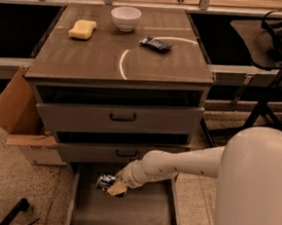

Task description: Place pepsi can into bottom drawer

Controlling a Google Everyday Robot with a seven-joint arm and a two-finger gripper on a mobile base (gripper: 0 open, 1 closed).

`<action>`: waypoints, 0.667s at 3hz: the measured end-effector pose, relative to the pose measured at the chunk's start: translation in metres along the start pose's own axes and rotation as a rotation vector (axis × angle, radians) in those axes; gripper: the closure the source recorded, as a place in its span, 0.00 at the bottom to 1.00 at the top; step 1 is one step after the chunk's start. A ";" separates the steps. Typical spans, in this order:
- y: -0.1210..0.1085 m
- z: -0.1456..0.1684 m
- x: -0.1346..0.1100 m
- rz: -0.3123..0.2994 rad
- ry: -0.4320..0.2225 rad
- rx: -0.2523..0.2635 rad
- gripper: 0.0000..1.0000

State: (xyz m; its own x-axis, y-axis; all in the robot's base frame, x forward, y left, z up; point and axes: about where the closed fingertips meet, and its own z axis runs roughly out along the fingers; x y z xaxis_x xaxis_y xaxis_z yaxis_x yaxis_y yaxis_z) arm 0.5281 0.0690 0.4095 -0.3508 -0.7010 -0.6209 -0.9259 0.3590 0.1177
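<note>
The pepsi can (105,182) is a small dark-blue can with silver ends, held on its side at the back left of the open bottom drawer (123,211). My gripper (114,186) reaches down from the white arm on the right, under the middle drawer's front, and is shut on the pepsi can. The can is low, close over the drawer's grey floor; I cannot tell whether it touches the floor.
The cabinet top holds a yellow sponge (82,28), a white bowl (125,17) and a flat dark snack packet (155,44). The two upper drawers (122,117) are shut. A cardboard box (21,119) stands at the left. A black stand (277,52) is at the right.
</note>
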 end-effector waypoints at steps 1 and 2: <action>0.000 0.000 0.000 0.000 0.000 0.000 1.00; -0.014 0.015 0.020 -0.010 0.015 0.049 1.00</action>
State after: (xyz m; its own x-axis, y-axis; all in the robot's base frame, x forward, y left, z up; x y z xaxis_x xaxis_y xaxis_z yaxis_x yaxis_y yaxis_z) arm 0.5357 0.0592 0.3842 -0.3440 -0.7138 -0.6100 -0.9214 0.3817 0.0729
